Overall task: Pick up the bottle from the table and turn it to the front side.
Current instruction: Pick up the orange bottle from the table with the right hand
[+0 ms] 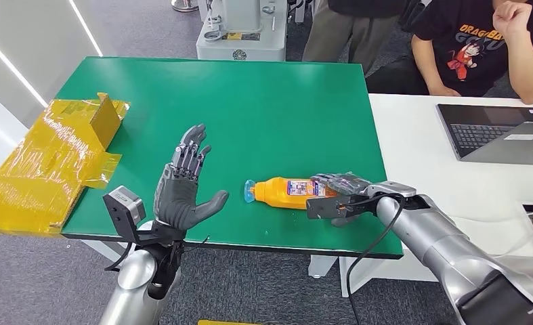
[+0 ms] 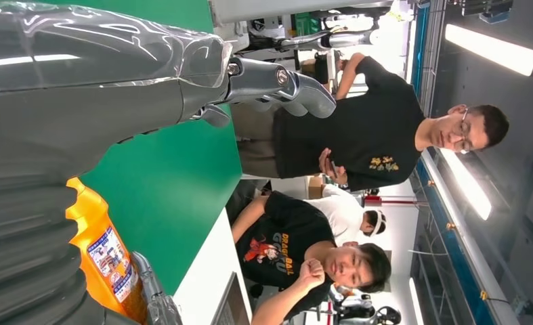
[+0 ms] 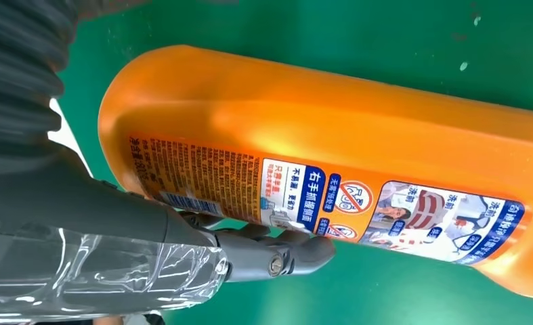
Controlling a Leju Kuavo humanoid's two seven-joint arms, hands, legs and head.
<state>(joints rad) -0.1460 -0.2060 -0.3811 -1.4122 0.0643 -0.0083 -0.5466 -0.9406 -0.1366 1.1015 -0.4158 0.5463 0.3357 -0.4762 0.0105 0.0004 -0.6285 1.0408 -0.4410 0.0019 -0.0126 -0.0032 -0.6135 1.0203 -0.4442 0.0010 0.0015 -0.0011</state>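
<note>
Only one bottle (image 1: 285,190) is out: orange, blue-capped, lying on its side on the green table (image 1: 250,101) near the front edge. Right hand (image 1: 345,193) is at its base, fingers against the label; whether it grips, I cannot tell. Left hand (image 1: 185,186) is raised left of it with fingers spread, holding nothing. Taped yellow cardboard (image 1: 53,162) overhangs the left edge, one laptop (image 1: 497,132) on the white desk (image 1: 419,156).
</note>
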